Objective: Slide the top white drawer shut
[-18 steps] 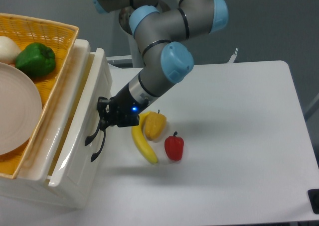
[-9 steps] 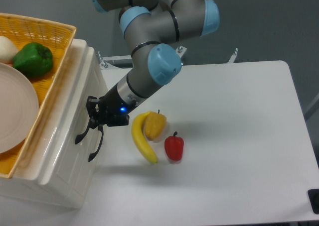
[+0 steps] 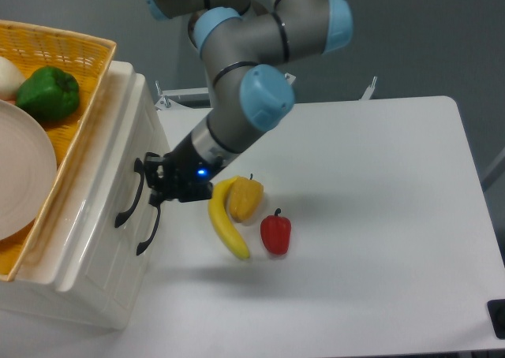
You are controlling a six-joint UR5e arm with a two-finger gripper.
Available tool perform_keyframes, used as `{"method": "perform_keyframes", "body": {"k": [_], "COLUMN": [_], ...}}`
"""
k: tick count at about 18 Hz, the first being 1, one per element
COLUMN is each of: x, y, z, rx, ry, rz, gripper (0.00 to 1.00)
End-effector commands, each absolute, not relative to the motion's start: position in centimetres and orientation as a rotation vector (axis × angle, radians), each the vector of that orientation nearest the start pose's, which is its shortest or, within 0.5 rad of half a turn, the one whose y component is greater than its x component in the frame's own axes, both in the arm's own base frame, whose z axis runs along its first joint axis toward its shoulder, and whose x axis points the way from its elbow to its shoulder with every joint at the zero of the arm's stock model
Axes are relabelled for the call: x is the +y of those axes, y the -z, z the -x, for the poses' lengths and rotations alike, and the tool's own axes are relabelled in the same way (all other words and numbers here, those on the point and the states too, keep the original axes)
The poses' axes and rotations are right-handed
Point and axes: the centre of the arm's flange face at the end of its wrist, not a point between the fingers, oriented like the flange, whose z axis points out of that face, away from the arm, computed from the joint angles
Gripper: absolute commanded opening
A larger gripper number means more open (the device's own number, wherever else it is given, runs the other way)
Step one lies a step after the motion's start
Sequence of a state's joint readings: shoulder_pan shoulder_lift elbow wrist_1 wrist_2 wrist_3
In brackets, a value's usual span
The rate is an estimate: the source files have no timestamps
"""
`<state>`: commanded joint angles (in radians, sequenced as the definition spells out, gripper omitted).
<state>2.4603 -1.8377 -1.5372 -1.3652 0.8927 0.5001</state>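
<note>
Now the drawer [image 3: 99, 208] at left looks shut, gripper [image 3: 150, 186] by its handle, jaw width unclear.

You're looking at a white table [image 3: 379, 216] stretching away to the right of the claw, under even light with soft shadows. Behind it stands a plain grey-blue wall [image 3: 426, 35].
</note>
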Motion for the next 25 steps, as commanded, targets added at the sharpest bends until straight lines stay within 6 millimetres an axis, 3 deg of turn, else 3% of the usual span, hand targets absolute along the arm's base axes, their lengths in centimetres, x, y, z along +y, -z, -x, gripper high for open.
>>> {"method": "perform_keyframes", "body": {"k": [4, 9, 14, 17, 19, 22, 25], "x": [49.2, 44.6, 38.8, 35.2, 33.8, 31.9, 31.2], "y": [-41.5, -40.7, -39.7, -38.4, -37.6, -36.7, -35.0], "z": [38.8, 43.5, 48.7, 51.5, 52.9, 55.2, 57.0], "rx": [-0.595, -0.544, -0.473, -0.417, -0.358, -0.337, -0.236], "ry": [0.639, 0.483, 0.342, 0.277, 0.242, 0.126, 0.01], "rz": [2.553, 2.63, 2.705, 2.765, 2.801, 2.845, 2.935], "gripper": [0.28, 0.41, 0.54, 0.73, 1.0, 1.0, 1.0]}}
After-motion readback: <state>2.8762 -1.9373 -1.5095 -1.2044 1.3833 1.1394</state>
